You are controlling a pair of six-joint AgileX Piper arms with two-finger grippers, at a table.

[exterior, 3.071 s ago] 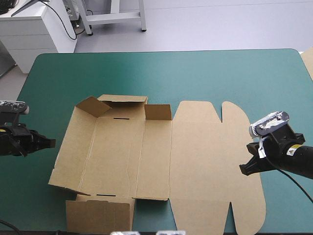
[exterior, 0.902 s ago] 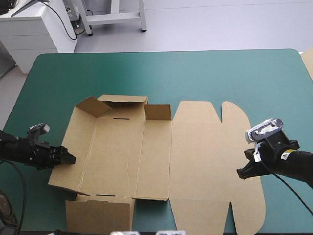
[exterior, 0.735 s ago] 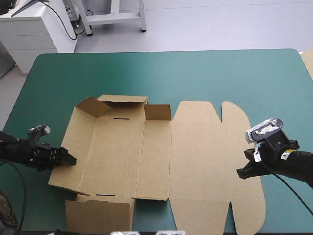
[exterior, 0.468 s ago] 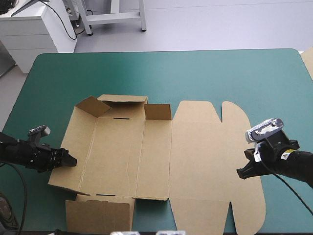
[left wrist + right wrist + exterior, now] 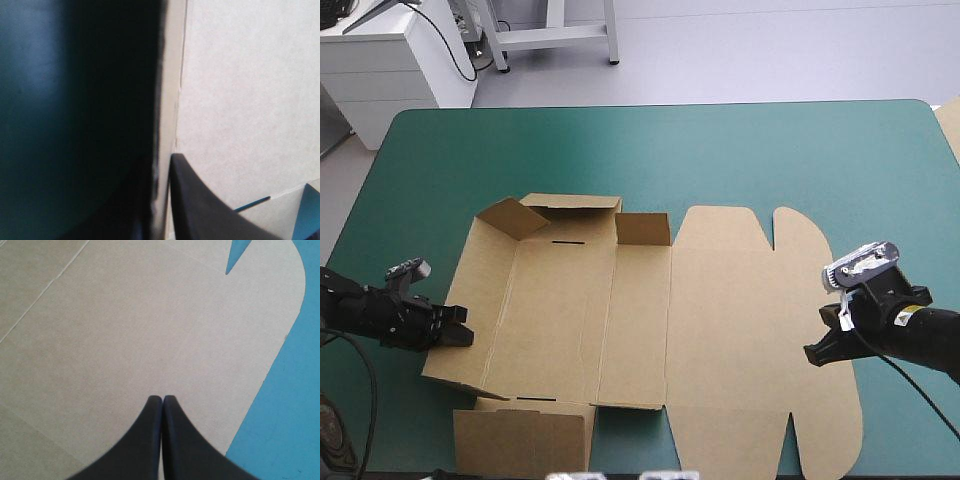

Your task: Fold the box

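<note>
My left tool (image 5: 460, 328), lower left of the high view, pinches narrow on the left flap edge of the box (image 5: 620, 320), prob. to raise that wall. At lower right, my right tool (image 5: 817, 352), tips together, sits over the flat lid panel, not touching it. The box lies mid tabletop (image 5: 740, 150); the teal-green cover runs on to the far edge.

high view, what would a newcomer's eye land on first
The box, a brown cut sheet, lies flat across the near part of the teal-green table, small flaps raised at its far left corner. The left gripper has its left edge between its fingers; the right gripper, shut, is over its right end.
</note>
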